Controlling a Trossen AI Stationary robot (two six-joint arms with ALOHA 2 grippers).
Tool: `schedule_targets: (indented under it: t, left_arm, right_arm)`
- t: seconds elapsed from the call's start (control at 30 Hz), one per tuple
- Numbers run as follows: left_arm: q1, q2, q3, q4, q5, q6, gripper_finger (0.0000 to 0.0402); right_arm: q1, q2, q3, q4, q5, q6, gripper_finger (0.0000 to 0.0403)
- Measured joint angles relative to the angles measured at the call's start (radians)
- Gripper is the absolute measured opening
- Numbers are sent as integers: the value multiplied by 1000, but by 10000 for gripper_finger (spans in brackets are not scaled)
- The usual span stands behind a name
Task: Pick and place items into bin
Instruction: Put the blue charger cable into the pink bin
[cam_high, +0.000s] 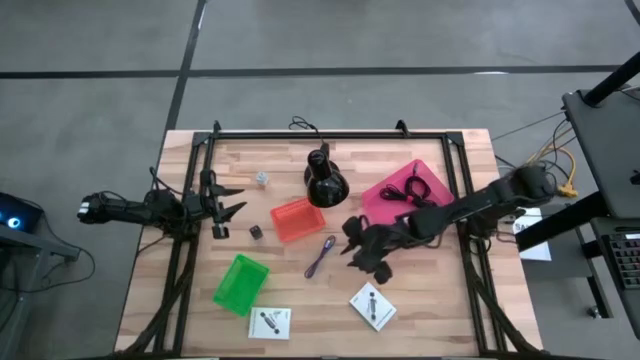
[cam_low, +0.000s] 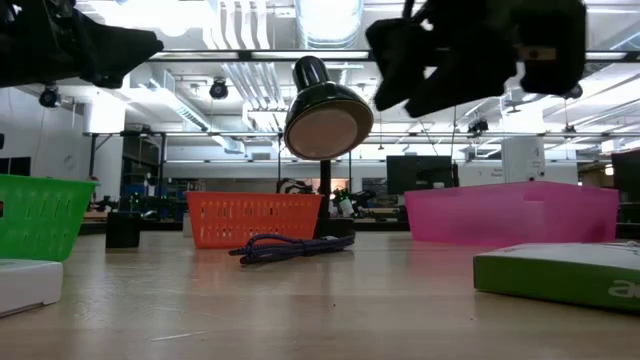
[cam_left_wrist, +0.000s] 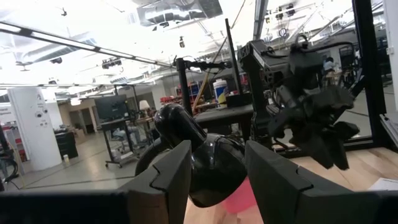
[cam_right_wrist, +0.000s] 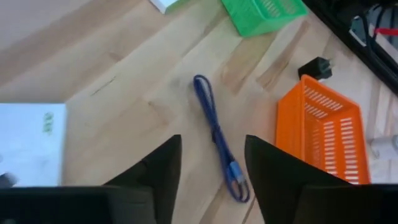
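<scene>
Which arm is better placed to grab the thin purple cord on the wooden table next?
Right. Its open tool hovers just beside the thin purple cord, which lies in the right wrist view. The left tool, also open, sits at the table's left edge.

Bare wood rings the purple cord (cam_right_wrist: 219, 140); orange basket (cam_right_wrist: 323, 134) crowds 1 side.

You're in a big open lab or workshop: exposed ceiling ducts (cam_low: 245, 25) and strip lights overhead, monitors (cam_low: 420, 172) and equipment racks behind your wooden worktop (cam_high: 330, 300), grey concrete floor (cam_high: 90, 60) around it.
</scene>
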Motion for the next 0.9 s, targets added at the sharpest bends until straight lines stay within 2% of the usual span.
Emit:
schedule_targets:
  t: [0.2, 0.53, 0.9]
  left_arm:
    - [0, 0, 0, 0, 0, 0, 137]
    - [0, 0, 0, -1, 0, 0, 137]
    - [0, 0, 0, 0, 0, 0, 137]
  right_arm:
    - [-5, 107, 106, -52, 11, -6, 191]
    - [-46, 248, 281, -261, 54, -7, 181]
    - [-97, 316, 314, -254, 52, -33, 176]
